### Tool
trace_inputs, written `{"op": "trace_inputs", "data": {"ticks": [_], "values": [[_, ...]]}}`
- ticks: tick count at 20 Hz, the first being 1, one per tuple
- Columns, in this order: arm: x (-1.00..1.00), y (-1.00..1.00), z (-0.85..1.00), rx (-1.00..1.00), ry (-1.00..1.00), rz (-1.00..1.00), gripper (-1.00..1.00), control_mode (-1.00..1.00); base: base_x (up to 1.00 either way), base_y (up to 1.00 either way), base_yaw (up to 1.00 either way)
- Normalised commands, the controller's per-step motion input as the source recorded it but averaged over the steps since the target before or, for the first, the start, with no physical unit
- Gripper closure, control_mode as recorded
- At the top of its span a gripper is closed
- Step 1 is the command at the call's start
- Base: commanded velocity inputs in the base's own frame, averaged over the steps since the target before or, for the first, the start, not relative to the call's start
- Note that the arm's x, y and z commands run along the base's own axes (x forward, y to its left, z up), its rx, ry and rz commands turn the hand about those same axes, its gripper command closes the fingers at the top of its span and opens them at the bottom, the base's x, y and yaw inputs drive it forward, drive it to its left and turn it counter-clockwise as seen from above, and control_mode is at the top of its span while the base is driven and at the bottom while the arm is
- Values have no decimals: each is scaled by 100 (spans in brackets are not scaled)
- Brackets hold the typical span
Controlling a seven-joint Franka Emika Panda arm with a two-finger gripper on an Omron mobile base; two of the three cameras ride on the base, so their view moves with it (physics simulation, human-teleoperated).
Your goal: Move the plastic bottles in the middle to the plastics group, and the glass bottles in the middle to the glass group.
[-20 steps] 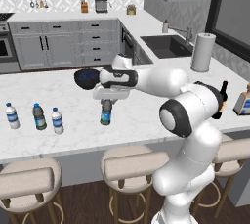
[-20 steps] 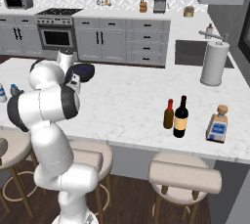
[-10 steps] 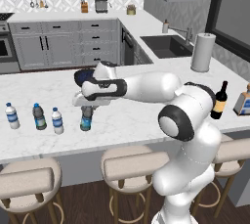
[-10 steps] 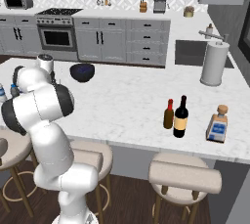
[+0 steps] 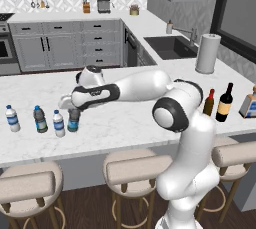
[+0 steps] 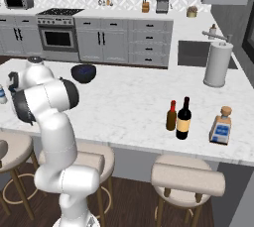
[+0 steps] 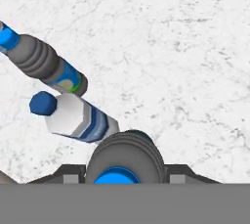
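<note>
Moved: over the last second the arm has swung left across the counter (image 5: 130, 123), carrying the dark grey plastic bottle (image 5: 73, 120) from the middle to the row of water bottles at the left end.
Gripper (image 5: 70, 107): clamped on the dark grey plastic bottle; in the hand view its ribbed shoulder and blue cap (image 7: 117, 175) sit between the two finger tips.
Held bottle: upright, at counter level, just right of the clear-white bottle (image 5: 59, 123); whether its base touches the marble I cannot tell.
Plastics group: clear-white bottle, a dark grey bottle (image 5: 40, 119) left of it, and another clear-white bottle (image 5: 12, 118) farthest left, all upright along the near left of the counter.
Wine bottle (image 5: 224, 102): upright at the right end, just beside the small brown red-capped bottle (image 5: 208, 102).
Squat pale bottle (image 5: 248, 102): right of the wine bottle, apart from it.
Other: paper-towel roll (image 5: 207, 53) by the sink (image 5: 172, 46); dark bowl (image 6: 83, 73) on the far side of the counter.
</note>
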Motion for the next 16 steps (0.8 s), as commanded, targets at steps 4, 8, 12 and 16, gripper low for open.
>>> {"op": "trace_inputs", "data": {"ticks": [4,8,12,16], "values": [[30,2,-2,-4,0,0,100,-100,0,0,0],[25,0,0,-6,0,0,100,-100,0,0,0],[17,1,-13,-5,0,0,100,-100,0,0,0],[1,1,-35,-6,0,3,100,-100,0,0,0]]}}
